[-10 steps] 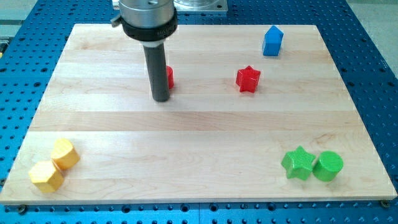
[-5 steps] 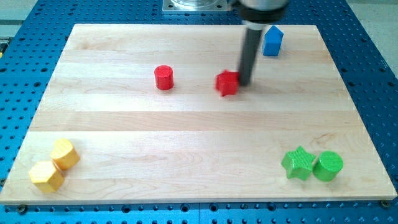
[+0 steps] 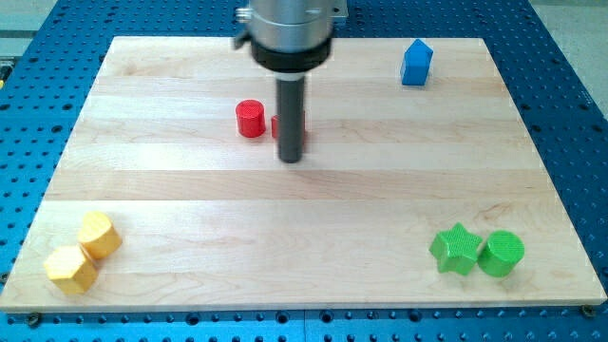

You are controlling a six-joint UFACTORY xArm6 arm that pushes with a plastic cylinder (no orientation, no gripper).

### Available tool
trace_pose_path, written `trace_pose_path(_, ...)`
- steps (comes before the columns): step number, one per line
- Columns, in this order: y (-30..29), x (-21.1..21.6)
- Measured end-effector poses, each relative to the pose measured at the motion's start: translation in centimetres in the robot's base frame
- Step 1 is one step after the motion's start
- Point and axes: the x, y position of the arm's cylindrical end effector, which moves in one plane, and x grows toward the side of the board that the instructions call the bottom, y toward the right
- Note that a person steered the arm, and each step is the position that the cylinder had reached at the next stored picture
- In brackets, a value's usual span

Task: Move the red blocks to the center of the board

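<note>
Two red blocks sit close together above the middle of the board [image 3: 190,199], toward its twelve o'clock side. The red cylinder [image 3: 250,119] stands in plain sight. The second red block [image 3: 275,126] is just to the cylinder's three o'clock, and my rod [image 3: 292,119] covers most of it, so only a thin red sliver shows at the rod's left edge; I cannot make out its shape from that.

My tip [image 3: 292,158] rests on the wood at about four o'clock from the cylinder, clear of it. It looks to be right against the hidden red block, or just in front of it, though the rod blocks the spot where they would meet. The tool is a bare rod with nothing to open or close, and it grasps nothing; it only stands beside the blocks.

A blue house-shaped block [image 3: 416,63] stands alone toward one o'clock on the board, well apart from my tip. At five o'clock a green star [image 3: 455,249] and a green cylinder [image 3: 501,254] sit side by side, touching or very nearly so. At seven o'clock a yellow six-sided block and a yellow heart-shaped block lie together near the corner, one [image 3: 99,235] above and to the right of the other [image 3: 70,268], and they touch.
</note>
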Motion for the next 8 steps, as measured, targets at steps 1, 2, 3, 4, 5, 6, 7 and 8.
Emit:
trace_pose_path(1,-2.0,2.4)
trace_pose_path(2,1.9,4.8)
trace_pose_path(3,5.2,0.3)
trace_pose_path(4,3.3,-2.0)
trace_pose_path(5,1.0,-2.2)
trace_pose_path(6,4.2,-0.9)
trace_pose_path(7,6.5,4.8)
trace_pose_path(8,6.6,13.3)
